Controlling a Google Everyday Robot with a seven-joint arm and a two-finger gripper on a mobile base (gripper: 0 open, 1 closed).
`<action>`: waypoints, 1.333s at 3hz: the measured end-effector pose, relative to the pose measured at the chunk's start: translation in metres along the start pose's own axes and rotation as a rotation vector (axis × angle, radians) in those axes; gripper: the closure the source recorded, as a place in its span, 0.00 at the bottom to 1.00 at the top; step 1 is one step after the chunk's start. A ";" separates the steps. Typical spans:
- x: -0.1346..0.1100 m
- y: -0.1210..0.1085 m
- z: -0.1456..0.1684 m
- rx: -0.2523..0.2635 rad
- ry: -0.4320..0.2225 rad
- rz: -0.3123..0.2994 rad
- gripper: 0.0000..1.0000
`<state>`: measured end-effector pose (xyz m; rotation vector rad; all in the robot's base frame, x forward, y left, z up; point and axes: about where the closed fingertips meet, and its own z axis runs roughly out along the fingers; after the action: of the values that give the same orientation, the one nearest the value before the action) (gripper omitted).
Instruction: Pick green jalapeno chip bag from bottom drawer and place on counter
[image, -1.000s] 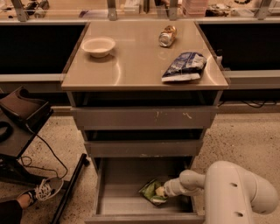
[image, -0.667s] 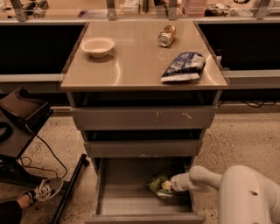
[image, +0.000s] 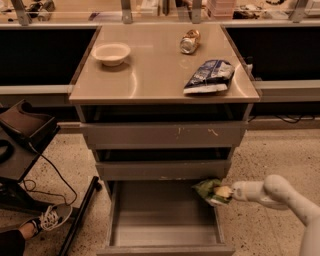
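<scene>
- The pincer, at the tip of a white arm that reaches in from the right, is clamped on the green jalapeno chip bag. A tan finger shows against the crumpled foil.
- The bag sticks out to the left of the pincer. It hangs clear of the drawer floor, level with the drawer's right wall.
- The bottom drawer lies below and to the left of the pincer, pulled open, its grey floor bare.
- Just above the pincer is the lower edge of the middle drawer. The top drawer is higher again. Both fronts jut forward over the back of the open drawer.
- The step in hand, as I judge it, is lifting the bag out. The pincer should first draw back toward the viewer, away from those fronts, and only then rise, so the foil does not snag on an edge.
- The grip looks to be on one end of the bag, so a slow, steady lift seems wise.
- The counter is well above the pincer and to its left.
- On the counter, almost straight above the pincer, lies a blue-and-white chip bag, with a tipped can behind it.
- A pale bowl sits far up to the left. The bare middle stretch between bowl and blue bag looks the safest landing spot.
</scene>
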<state>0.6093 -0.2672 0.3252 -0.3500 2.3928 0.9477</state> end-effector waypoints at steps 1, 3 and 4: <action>-0.031 -0.001 -0.100 -0.021 -0.074 -0.026 1.00; -0.028 0.007 -0.099 -0.052 -0.059 -0.028 1.00; -0.039 0.049 -0.100 -0.091 -0.024 -0.108 1.00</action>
<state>0.5829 -0.2998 0.4353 -0.4943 2.2890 1.0077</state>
